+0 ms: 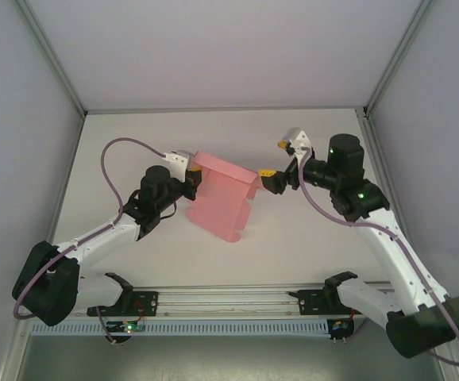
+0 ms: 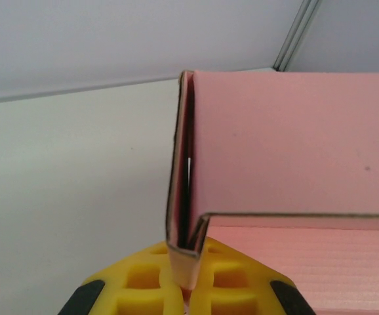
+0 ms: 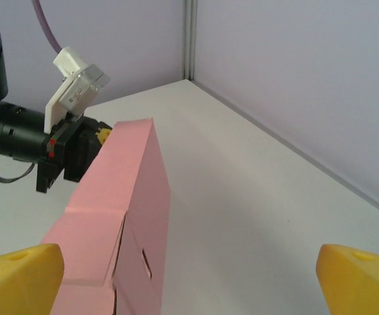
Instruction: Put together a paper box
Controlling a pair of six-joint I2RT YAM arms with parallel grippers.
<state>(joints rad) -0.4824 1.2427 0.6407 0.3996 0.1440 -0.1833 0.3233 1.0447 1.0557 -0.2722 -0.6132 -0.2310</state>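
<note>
- The paper box [image 1: 221,202], a half-folded pink card, is found at the middle of the table [image 1: 293,258], with one panel spread toward 6 o'clock in the top view.
- Its left end fold is pinched by the left gripper [image 2: 188,289], fingers pressed together on the card.
- The right gripper [image 3: 189,272] is spread wide, with nothing gripped.
- The box's free end lies just at this gripper's 9 o'clock.
- The top ridge is judged to run from 10 to 4 o'clock, so the free end is nearer the right arm.
</note>
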